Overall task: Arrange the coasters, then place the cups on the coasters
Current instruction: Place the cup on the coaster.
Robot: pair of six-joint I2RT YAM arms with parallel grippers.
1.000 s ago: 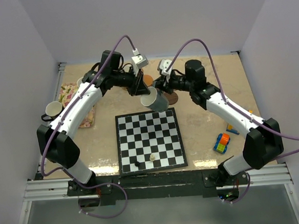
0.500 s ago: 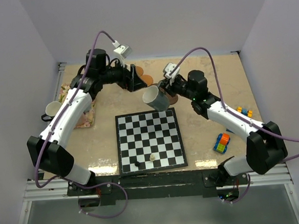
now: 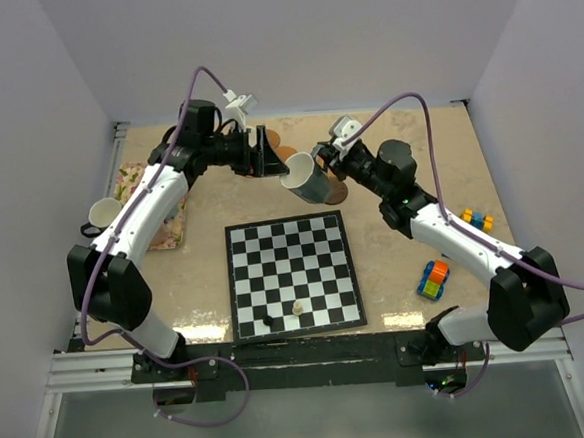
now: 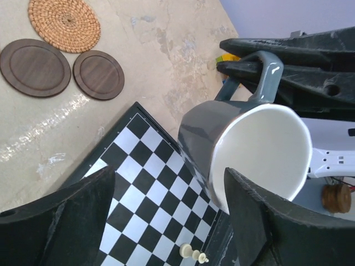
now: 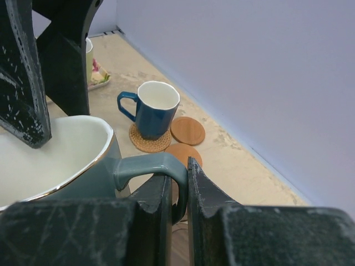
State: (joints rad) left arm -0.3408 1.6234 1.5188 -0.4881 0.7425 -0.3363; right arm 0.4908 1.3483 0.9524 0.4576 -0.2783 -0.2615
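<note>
My right gripper [image 5: 178, 173] is shut on the handle of the teal cup [image 3: 307, 181], holding it tilted in the air behind the chessboard. In the left wrist view the teal cup [image 4: 249, 149] shows its white inside. My left gripper [image 4: 169, 177] stands open at the left side of the cup, with the cup's rim between its fingers [image 4: 260, 221]. A dark blue cup [image 5: 155, 113] stands on a woven coaster [image 5: 148, 142] near the back wall. Two orange wooden coasters [image 5: 187, 131] lie beside it. A woven coaster [image 4: 64, 23] and two dark brown coasters [image 4: 34, 66] lie bare on the table.
The chessboard [image 3: 293, 276] with two chess pieces [image 3: 297, 307] lies in front of the arms. A pale cup [image 3: 104, 214] sits at the left by the floral mat [image 3: 173, 230]. A toy car [image 3: 433, 281] and small blocks [image 3: 477, 218] lie at the right.
My left gripper has opened, let go of the teal cup and drawn back a little to the left. The right gripper keeps the cup by its handle and has carried it slightly toward the back.
</note>
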